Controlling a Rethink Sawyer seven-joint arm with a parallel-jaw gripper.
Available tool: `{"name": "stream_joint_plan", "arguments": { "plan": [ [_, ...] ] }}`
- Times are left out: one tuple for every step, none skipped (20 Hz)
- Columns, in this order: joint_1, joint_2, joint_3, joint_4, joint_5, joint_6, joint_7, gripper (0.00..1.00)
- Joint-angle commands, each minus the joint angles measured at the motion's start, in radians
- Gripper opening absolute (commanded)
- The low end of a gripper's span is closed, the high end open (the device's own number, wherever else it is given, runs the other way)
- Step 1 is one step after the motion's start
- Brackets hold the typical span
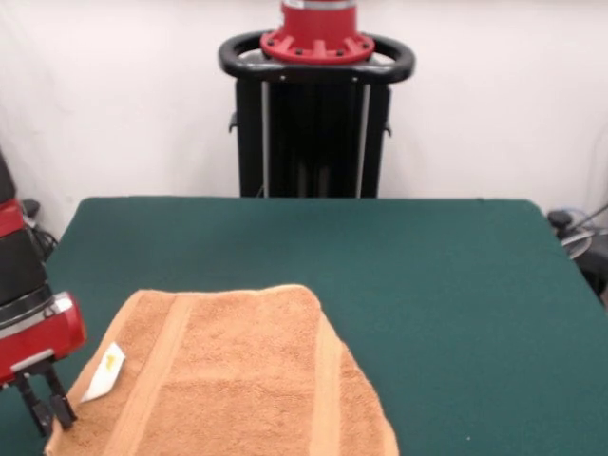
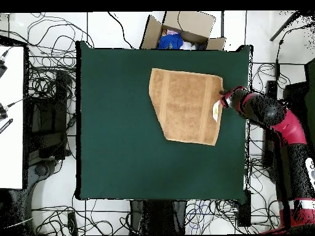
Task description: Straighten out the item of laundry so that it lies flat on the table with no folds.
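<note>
The item of laundry (image 1: pixel 237 380), an orange-tan towel with band stripes and a white tag (image 1: pixel 104 372), lies on the green table (image 1: pixel 427 285) at the front left. Its far right corner is folded under. From overhead the towel (image 2: pixel 187 104) sits toward the table's (image 2: pixel 117 123) right edge, with one corner cut off diagonally by the fold. My gripper (image 1: pixel 49 418) is at the towel's left front corner, its fingers pinched together on the edge. Overhead, the gripper (image 2: pixel 223 98) meets the towel's right edge near the tag (image 2: pixel 216 110).
An open cardboard box (image 2: pixel 181 31) with blue and white things in it stands on the floor past the table's top edge. Cables cover the floor all around. A white desk (image 2: pixel 11 117) stands at the left. The black pedestal (image 1: pixel 313 123) rises behind the table.
</note>
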Motion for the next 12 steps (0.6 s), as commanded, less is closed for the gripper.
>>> {"name": "stream_joint_plan", "arguments": {
  "plan": [
    [-0.006,0.018,0.019,-0.159,0.027,0.148,-0.263,0.0],
    [-0.005,0.017,0.014,-0.167,0.027,0.155,-0.268,0.0],
    [-0.005,0.017,0.012,-0.172,0.027,0.16,-0.272,0.0],
    [-0.003,0.02,0.008,-0.184,0.026,0.167,-0.281,0.0],
    [-0.002,0.024,0.006,-0.193,0.025,0.17,-0.289,0.0],
    [-0.001,0.028,0.004,-0.202,0.023,0.173,-0.297,0.0],
    [0.0,0.031,0.001,-0.21,0.023,0.177,-0.303,0.0],
    [0.001,0.035,0.0,-0.223,0.023,0.184,-0.313,0.0],
    [0.002,0.037,-0.002,-0.23,0.023,0.19,-0.318,0.0],
    [0.003,0.039,-0.004,-0.243,0.02,0.199,-0.327,0.0],
    [0.004,0.04,-0.006,-0.249,0.019,0.202,-0.332,0.0],
    [0.006,0.041,-0.011,-0.26,0.016,0.21,-0.338,0.0]
  ]
}}
